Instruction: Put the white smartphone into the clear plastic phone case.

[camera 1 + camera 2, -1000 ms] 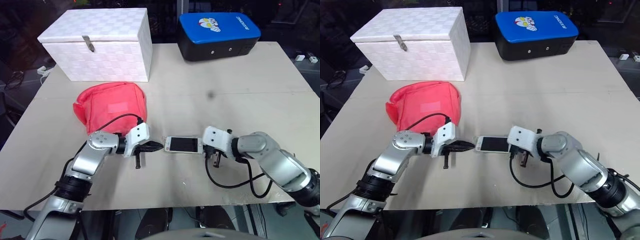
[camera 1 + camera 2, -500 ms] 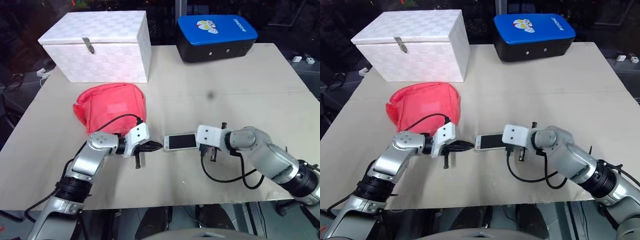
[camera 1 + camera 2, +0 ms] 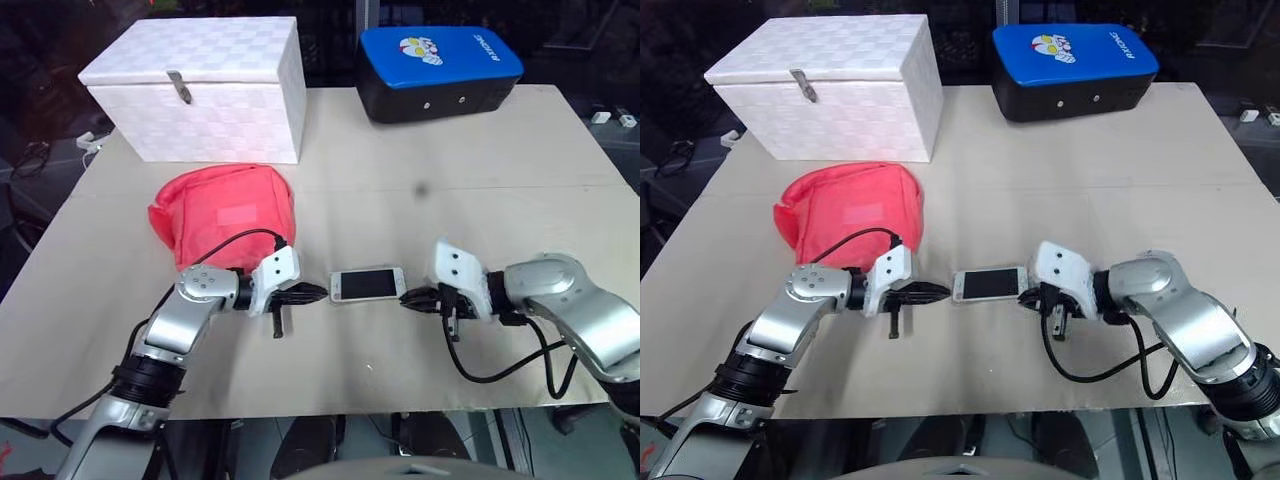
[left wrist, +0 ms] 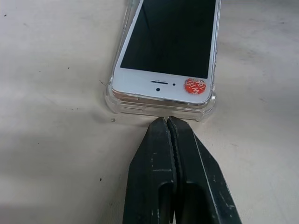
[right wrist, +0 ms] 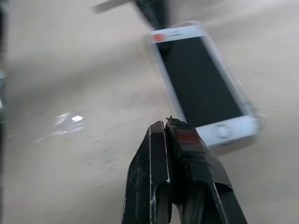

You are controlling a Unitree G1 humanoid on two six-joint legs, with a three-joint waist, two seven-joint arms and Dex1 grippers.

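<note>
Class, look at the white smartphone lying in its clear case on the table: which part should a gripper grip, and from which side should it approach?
Probably across the long edges of the white smartphone, coming from above: it lies flat, screen up, in the clear case, and that span is narrowest.

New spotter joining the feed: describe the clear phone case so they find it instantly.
On the beige table, look in front of the red pouch, between the two shut grippers. The clear plastic phone case is the glossy transparent rim hugging the white smartphone.
</note>
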